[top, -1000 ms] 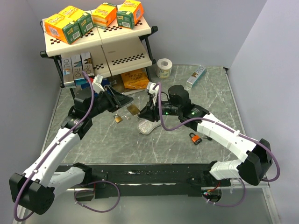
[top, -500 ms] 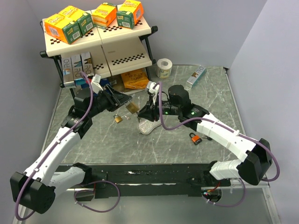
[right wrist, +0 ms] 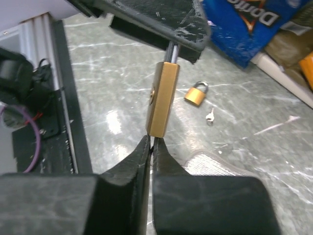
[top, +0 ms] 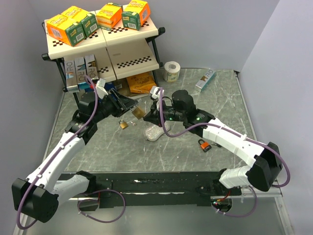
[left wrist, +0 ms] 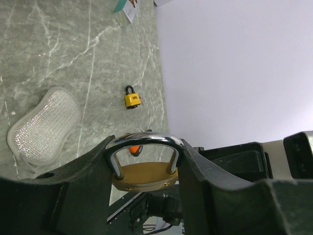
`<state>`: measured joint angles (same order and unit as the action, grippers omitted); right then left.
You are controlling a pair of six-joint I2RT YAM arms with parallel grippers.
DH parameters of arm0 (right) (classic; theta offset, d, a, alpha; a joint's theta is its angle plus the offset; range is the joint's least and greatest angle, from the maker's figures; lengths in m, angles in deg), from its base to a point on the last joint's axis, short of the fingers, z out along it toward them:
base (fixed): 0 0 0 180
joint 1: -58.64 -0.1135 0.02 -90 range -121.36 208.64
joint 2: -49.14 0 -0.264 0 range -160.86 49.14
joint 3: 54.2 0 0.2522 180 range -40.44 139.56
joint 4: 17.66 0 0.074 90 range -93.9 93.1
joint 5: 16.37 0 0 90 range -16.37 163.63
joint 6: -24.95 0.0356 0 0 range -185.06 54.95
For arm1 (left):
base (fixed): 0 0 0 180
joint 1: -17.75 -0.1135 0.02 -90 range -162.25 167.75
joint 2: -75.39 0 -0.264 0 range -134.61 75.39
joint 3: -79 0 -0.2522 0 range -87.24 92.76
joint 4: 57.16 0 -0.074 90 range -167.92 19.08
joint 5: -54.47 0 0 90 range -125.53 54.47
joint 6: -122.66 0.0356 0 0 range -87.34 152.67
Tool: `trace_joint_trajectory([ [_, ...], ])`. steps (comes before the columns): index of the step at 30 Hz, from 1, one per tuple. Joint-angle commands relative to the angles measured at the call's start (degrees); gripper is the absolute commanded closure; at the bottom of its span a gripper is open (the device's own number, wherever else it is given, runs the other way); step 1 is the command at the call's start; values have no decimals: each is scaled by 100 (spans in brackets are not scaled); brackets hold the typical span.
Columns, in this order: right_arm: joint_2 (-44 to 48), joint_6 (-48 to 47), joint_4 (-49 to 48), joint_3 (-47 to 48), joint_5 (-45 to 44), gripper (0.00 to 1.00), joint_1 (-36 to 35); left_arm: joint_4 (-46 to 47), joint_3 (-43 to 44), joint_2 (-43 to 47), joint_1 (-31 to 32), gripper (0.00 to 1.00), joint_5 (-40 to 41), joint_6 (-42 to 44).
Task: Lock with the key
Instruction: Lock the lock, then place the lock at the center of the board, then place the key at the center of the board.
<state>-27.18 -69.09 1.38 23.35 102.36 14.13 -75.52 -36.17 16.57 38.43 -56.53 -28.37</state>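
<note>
My left gripper (top: 132, 108) is shut on the steel shackle of a brass padlock (top: 139, 114) and holds it above the table. In the left wrist view the padlock (left wrist: 145, 175) hangs between the fingers (left wrist: 88, 181). My right gripper (top: 148, 116) is shut, its tips pressed against the bottom face of the padlock body (right wrist: 163, 100). Only a thin sliver of the key shows between the right fingertips (right wrist: 145, 147); the rest is hidden.
A small brass padlock (right wrist: 196, 94) and a loose key (right wrist: 210, 116) lie on the table under the left arm. A white mesh pad (top: 155, 132) lies below the grippers. An orange padlock (top: 204, 145) lies to the right. A shelf rack (top: 105, 44) with boxes stands behind.
My right gripper has moved a little left, closing onto the bottom of the held padlock. The left gripper and padlock have barely moved.
</note>
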Motion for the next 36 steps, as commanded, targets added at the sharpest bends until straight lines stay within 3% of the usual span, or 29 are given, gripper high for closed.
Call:
trace_joint_trajectory([
  [1, -33, -282, -62, 283, -358, 100, -251, 330, 245, 12, -65, 99, 244, -277],
  [6, 29, -388, -45, 187, -816, 100, -400, 232, 403, -94, -170, 99, 569, -277],
  [13, 134, -72, -62, 2, -808, 100, -453, 275, 711, -260, -495, 99, 1000, -207],
  [26, 82, 1616, -440, -473, 660, 100, 127, 873, 896, -296, -768, 99, 1098, 56],
  [30, 64, 1660, -440, -455, 652, 100, 215, 479, 896, -103, -777, 99, 809, 818],
  [32, 12, 1616, -414, -464, 625, 100, 215, -178, 878, -50, -777, 99, 571, 1267],
  [36, -313, 1221, -63, -297, 721, 100, 206, -1559, 747, 29, -777, 99, 26, 2986],
])
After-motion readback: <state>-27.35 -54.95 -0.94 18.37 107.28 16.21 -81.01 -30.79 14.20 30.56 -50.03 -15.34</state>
